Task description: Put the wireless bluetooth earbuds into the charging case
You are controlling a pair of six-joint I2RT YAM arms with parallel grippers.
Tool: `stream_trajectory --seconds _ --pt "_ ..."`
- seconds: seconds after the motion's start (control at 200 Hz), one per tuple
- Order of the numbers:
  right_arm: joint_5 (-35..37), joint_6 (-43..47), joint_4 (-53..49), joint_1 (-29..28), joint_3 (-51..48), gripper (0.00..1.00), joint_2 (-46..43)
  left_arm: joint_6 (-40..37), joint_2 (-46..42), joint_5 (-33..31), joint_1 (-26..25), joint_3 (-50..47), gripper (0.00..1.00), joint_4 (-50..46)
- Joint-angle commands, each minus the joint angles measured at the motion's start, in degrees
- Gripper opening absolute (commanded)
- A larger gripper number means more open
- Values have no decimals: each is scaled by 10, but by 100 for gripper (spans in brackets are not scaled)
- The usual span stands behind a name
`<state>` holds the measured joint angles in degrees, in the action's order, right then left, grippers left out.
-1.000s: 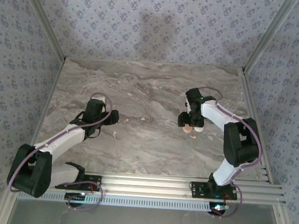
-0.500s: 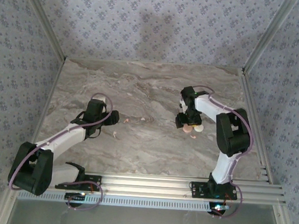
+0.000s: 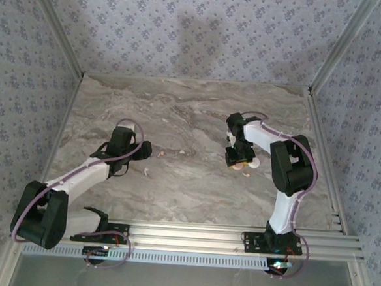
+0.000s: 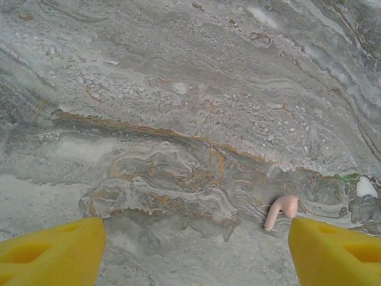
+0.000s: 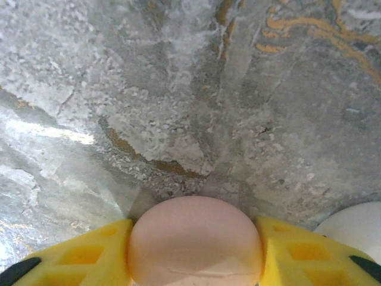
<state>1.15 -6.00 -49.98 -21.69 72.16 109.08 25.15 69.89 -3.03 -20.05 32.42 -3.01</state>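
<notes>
The wireless bluetooth earbuds point(image 4: 281, 211) are tiny, smooth, pale pink pieces. The one in the left wrist view has a rounded head and a short curved stem. It lies flat on the table point(image 4: 178, 89), a grey marbled surface with rust-coloured veins and a grainy, flecked texture. This earbud sits just ahead of the left gripper point(image 4: 196, 232), close beside the tip of the finger on the right of that view, and it is not touching that finger. The left gripper's blocky yellow fingers point(image 4: 56, 250) stand wide apart with bare table between them. The right gripper point(image 5: 195, 229) is closed against the charging case point(image 5: 195, 244), a smooth, matte pink dome with a fine seam low on its face. Its yellow fingers press on both flanks. A white puck point(image 5: 356, 229), rounded and glossy, rests just outside one of these fingers.
</notes>
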Motion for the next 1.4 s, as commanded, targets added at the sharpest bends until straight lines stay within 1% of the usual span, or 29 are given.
stream_trajectory --seconds 0.0,0.125,0.205,0.26,0.325,0.395,0.455,0.565,0.6,0.625,0.68,0.814,0.839,0.939,0.964,1.064,1.184,1.394 --pt "8 -5 -10 -3 2 43 3 1 4 1 -2 15 80 5" --pt "-8 -8 15 -3 -16 41 -43 -3 -19 22 -5 11 77 20" --pt "-20 -16 61 -4 -33 41 -88 -17 -41 34 -8 3 74 38" --pt "-48 -27 99 -6 -67 41 -125 -32 -57 54 -12 -6 70 60" --pt "-86 -46 151 -11 -98 40 -171 -59 -79 97 -21 -23 67 102" --pt "-129 -87 245 -20 -142 40 -221 -81 -102 107 -42 -43 66 141" --pt "-189 -117 331 -28 -178 40 -257 -103 -119 108 -62 -58 65 172" --pt "-224 -183 460 -51 -222 39 -297 -144 -138 115 -95 -70 64 208" --pt "-232 -202 496 -59 -232 39 -302 -161 -143 128 -103 -76 63 223" --pt "-240 -213 519 -65 -238 39 -304 -177 -145 142 -109 -79 59 236" --pt "-256 -234 564 -78 -247 39 -308 -203 -146 163 -122 -85 58 256" --pt "-259 -285 704 -121 -284 40 -326 -241 -149 176 -151 -96 58 295" --pt "-256 -288 721 -128 -286 40 -329 -249 -148 179 -156 -98 56 302" --pt "-248 -296 750 -148 -286 40 -337 -274 -152 177 -177 -102 54 319" --pt "-248 -318 764 -152 -289 40 -337 -280 -151 175 -182 -103 54 325" --pt "-261 -359 823 -163 -297 40 -327 -298 -150 168 -196 -109 54 347" --pt "-266 -384 847 -174 -297 41 -316 -319 -149 160 -212 -107 54 355" --pt "-265 -408 873 -198 -297 41 -294 -302 -141 138 -218 -113 54 394"
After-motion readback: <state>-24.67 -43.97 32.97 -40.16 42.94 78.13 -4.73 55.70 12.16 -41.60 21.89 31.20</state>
